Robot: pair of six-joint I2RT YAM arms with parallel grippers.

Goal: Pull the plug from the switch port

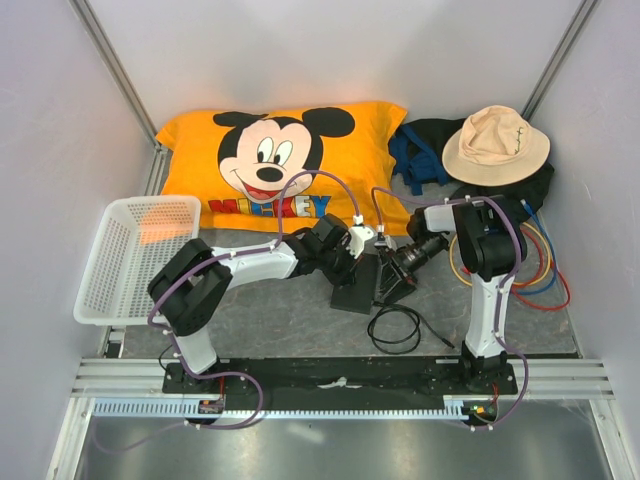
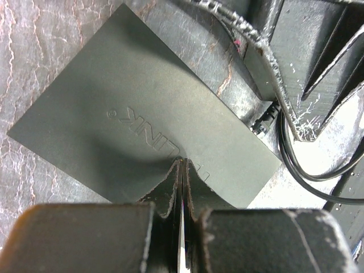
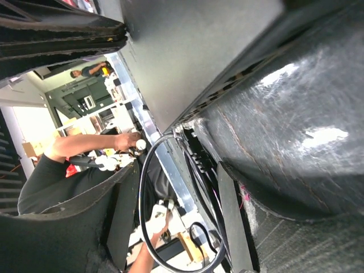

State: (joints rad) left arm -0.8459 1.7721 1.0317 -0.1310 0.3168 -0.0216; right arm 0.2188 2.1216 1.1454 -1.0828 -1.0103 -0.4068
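The left arm (image 1: 250, 265) and the right arm (image 1: 485, 300) are each built of white tubular links joined by bulky black joint housings, both bolted to one black base bar (image 1: 300, 372). A thin purple cable (image 1: 318, 174) loops along each arm. The fingers (image 2: 165, 193) of the left gripper (image 2: 181, 173) are matte black, with scuffed, jagged-edged pads.

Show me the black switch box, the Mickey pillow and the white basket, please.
switch (image 2: 142, 119): left wrist view, on its flat top face.
Mickey pillow (image 1: 270, 160): top external view, on the printed face.
white basket (image 1: 135, 262): top external view, on its bare mesh floor.
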